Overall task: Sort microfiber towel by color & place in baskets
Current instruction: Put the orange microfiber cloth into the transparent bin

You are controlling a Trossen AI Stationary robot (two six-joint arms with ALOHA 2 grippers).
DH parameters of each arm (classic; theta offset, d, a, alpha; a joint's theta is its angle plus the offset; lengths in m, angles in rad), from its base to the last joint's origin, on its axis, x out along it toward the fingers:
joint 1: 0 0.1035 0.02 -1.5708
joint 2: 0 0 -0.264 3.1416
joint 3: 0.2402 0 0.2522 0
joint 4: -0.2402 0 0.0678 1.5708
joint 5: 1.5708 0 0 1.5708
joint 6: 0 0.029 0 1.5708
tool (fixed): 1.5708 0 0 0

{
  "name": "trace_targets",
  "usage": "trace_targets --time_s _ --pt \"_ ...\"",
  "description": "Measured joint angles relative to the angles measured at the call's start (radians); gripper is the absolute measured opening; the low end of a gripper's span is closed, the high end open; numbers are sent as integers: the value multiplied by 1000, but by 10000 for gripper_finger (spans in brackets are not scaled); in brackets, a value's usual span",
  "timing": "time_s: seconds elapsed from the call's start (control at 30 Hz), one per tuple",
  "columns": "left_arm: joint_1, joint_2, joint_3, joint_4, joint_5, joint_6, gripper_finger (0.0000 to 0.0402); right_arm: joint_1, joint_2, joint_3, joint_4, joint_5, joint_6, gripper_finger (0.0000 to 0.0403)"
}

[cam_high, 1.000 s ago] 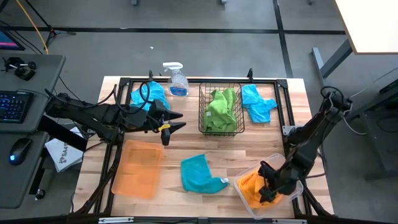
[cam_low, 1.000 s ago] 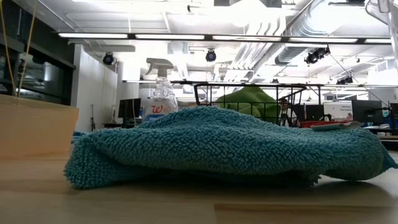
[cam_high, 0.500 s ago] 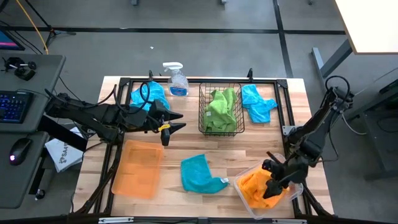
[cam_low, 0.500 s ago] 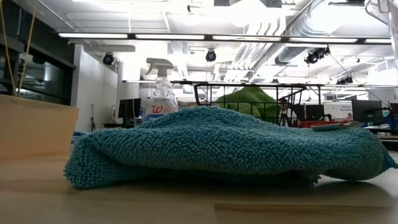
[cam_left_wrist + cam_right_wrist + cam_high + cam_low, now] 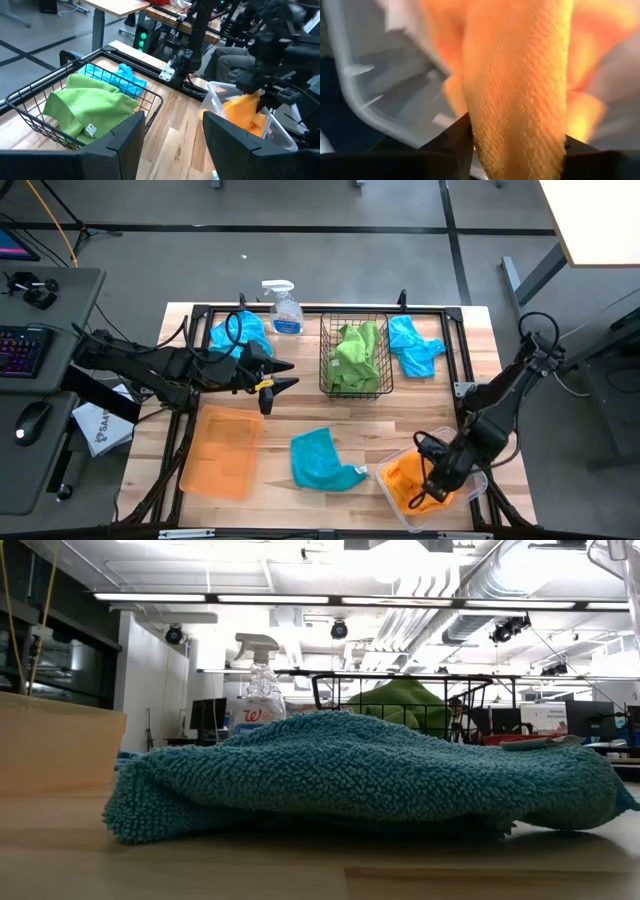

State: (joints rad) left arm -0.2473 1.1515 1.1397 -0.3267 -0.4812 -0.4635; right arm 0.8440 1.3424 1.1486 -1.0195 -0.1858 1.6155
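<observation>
Sorting part done — green towel (image 5: 355, 355) sits in the wire basket (image 5: 328, 380), right claw (image 5: 432, 480) pinches the orange towel (image 5: 405, 478) inside the clear bin (image 5: 478, 485), left claw (image 5: 281, 374) spread empty; three blue towels (image 5: 320, 460) remain on the worktop (image 5: 400, 415).

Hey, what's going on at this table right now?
Two robot arms are sorting towels by colour. The right gripper is down in the clear plastic bin at the table's near right corner, with an orange towel between its fingers. The left gripper waits open beside the black wire basket, which holds a green towel. Three turquoise towels lie on the table, and the orange tray holds none.
</observation>
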Motion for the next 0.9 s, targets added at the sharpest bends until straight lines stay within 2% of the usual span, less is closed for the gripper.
trace_targets --time_s 0.13,0.33,0.63,0.77,0.9 --pt "14 0 0 0 0 3 188 0 72 128 -174 83 -42 135" --pt "32 0 0 0 0 4 188 1 118 212 -200 92 -107 134" --pt "39 0 0 0 26 27 188 1 118 246 -176 111 -78 134" --pt "38 0 0 -1 27 31 188 -12 118 245 -177 135 -117 134" --pt "38 0 0 -12 27 30 188 -27 120 257 -242 127 -98 134"
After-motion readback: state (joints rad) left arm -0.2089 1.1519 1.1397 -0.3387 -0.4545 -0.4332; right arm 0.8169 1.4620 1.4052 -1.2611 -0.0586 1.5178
